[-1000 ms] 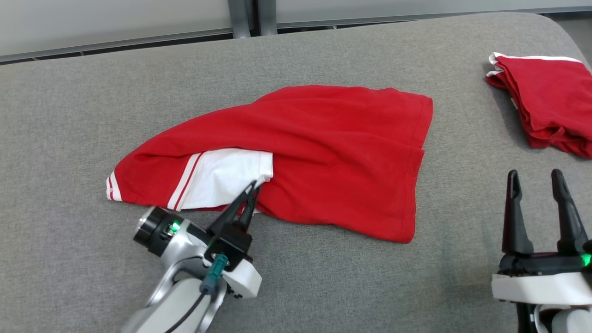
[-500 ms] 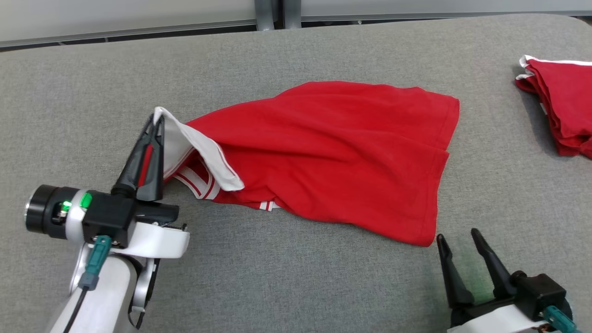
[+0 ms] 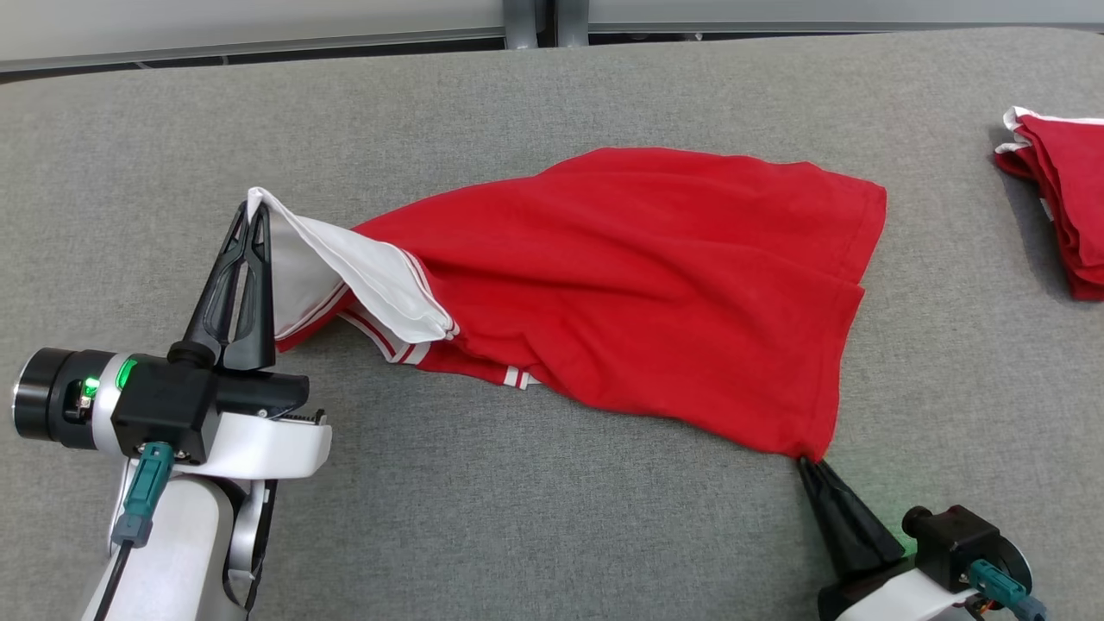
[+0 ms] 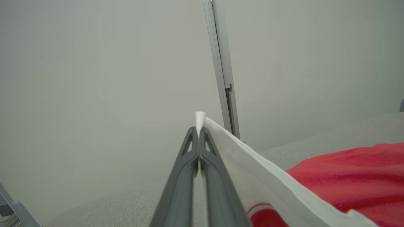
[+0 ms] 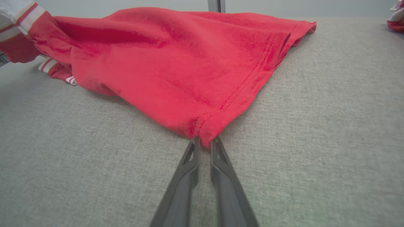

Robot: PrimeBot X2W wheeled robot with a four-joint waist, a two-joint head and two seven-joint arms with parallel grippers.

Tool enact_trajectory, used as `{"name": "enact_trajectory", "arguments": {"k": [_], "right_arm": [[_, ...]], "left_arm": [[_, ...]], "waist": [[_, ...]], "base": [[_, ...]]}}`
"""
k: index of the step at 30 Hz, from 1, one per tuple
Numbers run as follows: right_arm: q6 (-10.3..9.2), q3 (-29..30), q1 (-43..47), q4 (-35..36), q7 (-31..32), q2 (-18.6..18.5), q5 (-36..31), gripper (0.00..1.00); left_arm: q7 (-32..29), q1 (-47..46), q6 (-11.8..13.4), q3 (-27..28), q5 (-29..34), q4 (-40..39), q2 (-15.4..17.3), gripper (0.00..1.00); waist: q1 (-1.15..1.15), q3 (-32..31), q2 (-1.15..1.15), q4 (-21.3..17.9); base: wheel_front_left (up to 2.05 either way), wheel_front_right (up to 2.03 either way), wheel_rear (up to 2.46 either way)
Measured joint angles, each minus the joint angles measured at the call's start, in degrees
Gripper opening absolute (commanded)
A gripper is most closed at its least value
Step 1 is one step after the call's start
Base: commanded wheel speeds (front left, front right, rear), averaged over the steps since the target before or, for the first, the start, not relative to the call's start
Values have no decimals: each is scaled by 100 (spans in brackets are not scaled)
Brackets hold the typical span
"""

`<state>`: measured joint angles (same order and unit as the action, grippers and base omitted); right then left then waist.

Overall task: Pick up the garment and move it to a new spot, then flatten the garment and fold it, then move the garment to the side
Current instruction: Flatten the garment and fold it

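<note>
Near right: the right tool (image 3: 806,464) lies low on the grey surface (image 3: 517,517), fingers drawn narrow and pinching the near right hem corner of the garment (image 3: 638,285).
Near left: the left tool (image 3: 256,210) has its fingers pressed together on a white corner, held lifted off the surface.
Axis: the garment lies mid-surface between the two tools; its long axis runs left to right, with the white end left and the hem right.
Look: rumpled red knit with a stitched hem, a white panel and red-and-white striped trim.
Far right: a folded red pile (image 3: 1061,207) lies well apart from the garment.
Beyond: pale wall panels (image 3: 259,26).
</note>
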<state>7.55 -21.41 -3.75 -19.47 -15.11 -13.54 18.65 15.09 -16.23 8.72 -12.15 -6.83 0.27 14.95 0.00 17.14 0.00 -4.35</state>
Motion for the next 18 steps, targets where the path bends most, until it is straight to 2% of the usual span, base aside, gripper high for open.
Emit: {"name": "enact_trajectory", "arguments": {"k": [6, 10, 15, 18], "right_arm": [[0, 10, -58, 153, -1, -97, 29, 0], [0, 634, -67, 713, 0, -223, -57, 0], [0, 1225, -72, 1207, 0, -453, 70, 0], [0, 1379, -138, 1449, 0, -776, 183, 0]], "left_arm": [[0, 26, -60, 197, 73, -66, -88, 0], [0, 35, -169, 404, 68, -226, -85, 0], [0, -121, -514, 637, -205, -390, -59, 0], [0, -352, -768, 726, -409, -486, -3, 0]], "waist": [[0, -30, 0, 65], [0, -105, 0, 84], [0, -262, 0, 77], [0, -420, 0, 76]], "base": [[0, 0, 0], [0, 0, 0], [0, 0, 0], [0, 0, 0]]}}
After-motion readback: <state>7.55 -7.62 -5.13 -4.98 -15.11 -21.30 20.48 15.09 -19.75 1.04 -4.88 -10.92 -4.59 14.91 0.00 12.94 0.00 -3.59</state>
